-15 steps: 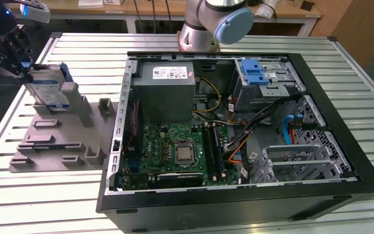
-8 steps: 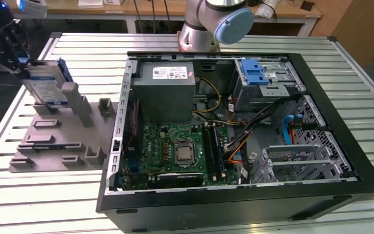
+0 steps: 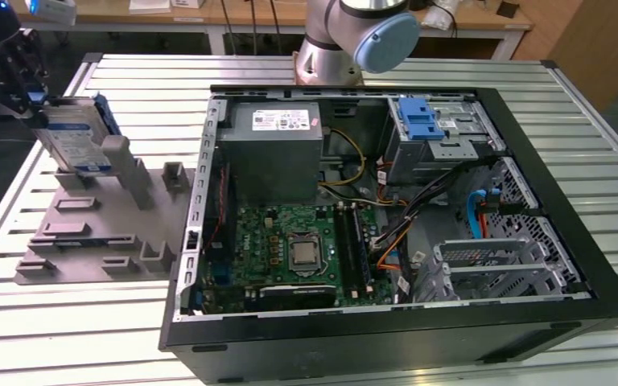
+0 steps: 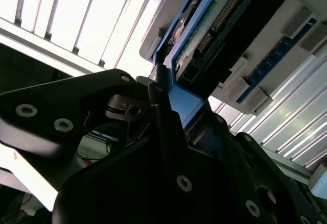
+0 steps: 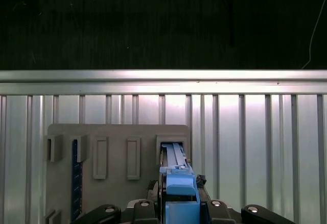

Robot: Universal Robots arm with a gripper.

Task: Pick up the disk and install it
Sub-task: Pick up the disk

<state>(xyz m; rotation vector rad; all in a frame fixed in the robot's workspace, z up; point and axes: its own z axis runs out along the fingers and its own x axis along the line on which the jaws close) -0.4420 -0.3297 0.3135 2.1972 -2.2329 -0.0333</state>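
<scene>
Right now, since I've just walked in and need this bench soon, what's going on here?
The robot arm's hand grips the disk by its blue frame, at the grey holder tray on the exterior view's left. The open computer case beside it has not received the disk yet.

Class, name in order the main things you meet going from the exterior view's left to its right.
gripper → disk → grey metal box → blue latch

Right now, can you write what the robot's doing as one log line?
gripper: shut on disk | disk: on edge at grey rack | computer: open, disk not installed
</scene>
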